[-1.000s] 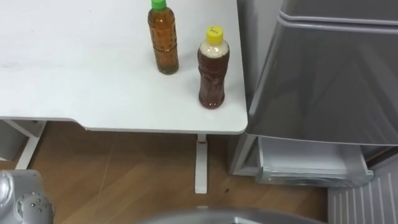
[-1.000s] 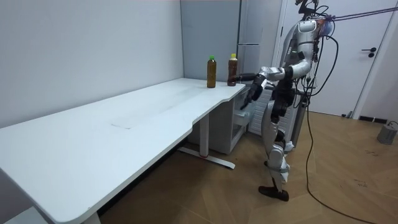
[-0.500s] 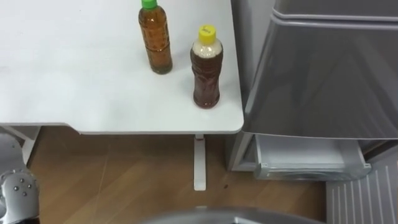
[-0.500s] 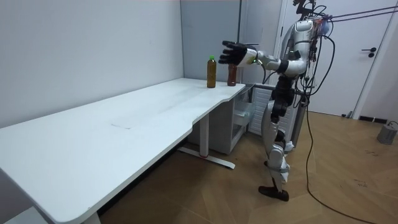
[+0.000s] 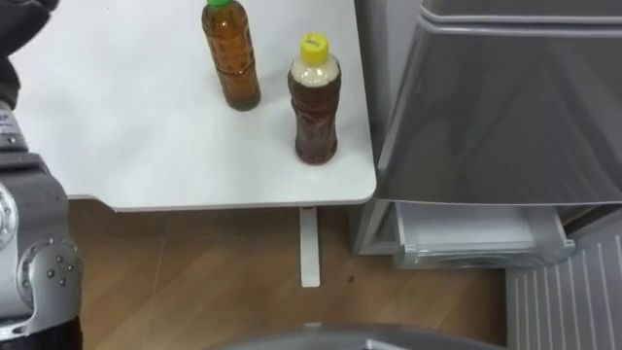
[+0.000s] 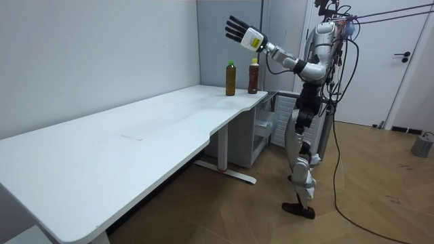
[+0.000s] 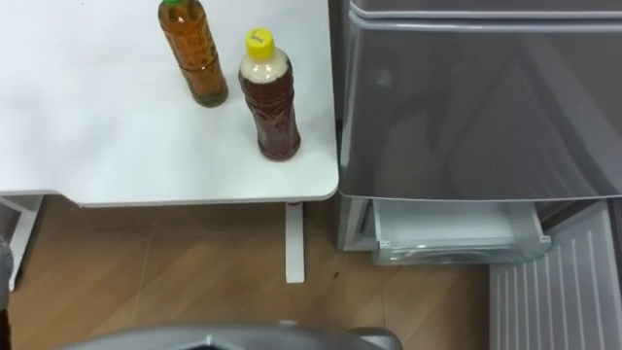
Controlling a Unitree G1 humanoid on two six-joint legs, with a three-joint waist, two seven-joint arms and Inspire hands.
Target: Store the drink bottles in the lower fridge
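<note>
My left hand (image 6: 239, 30) was up, fingers spread wide, empty. Below it, to its right: green-capped bottle (image 5: 231, 58), then yellow-capped bottle (image 5: 315, 102), both upright on the table (image 5: 146, 146) corner. Likely full, heavyish, smooth plastic; I'd wrap the mid-body, not the cap.

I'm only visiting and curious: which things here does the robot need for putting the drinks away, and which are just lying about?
For the job: green-capped bottle, yellow-capped bottle, fridge, its lower drawer, the raised, open left hand.

Just there: table under the bottles, door, small grey container on the floor.
</note>
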